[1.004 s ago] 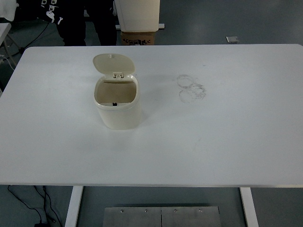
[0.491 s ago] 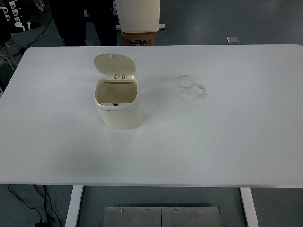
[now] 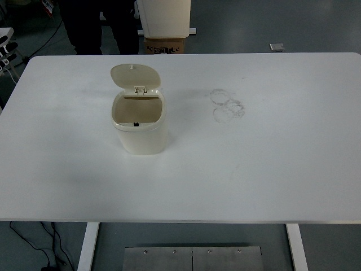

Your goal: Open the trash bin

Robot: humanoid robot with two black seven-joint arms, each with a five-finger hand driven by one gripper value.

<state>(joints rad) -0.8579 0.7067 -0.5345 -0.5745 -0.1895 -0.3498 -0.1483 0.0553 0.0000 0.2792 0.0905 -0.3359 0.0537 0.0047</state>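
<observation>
Trash bin, small cream plastic tub [image 3: 140,129], stands left of the grey ring smudges [image 3: 228,105], hinged lid [image 3: 135,75] upright; my right hand is out of view, so a careless return could knock it shut

My white table [image 3: 271,169] fills most of the frame. On it, left of centre, stands a cream trash bin [image 3: 140,125], lid up. Faint ring marks [image 3: 228,105] stain the upper middle.
</observation>
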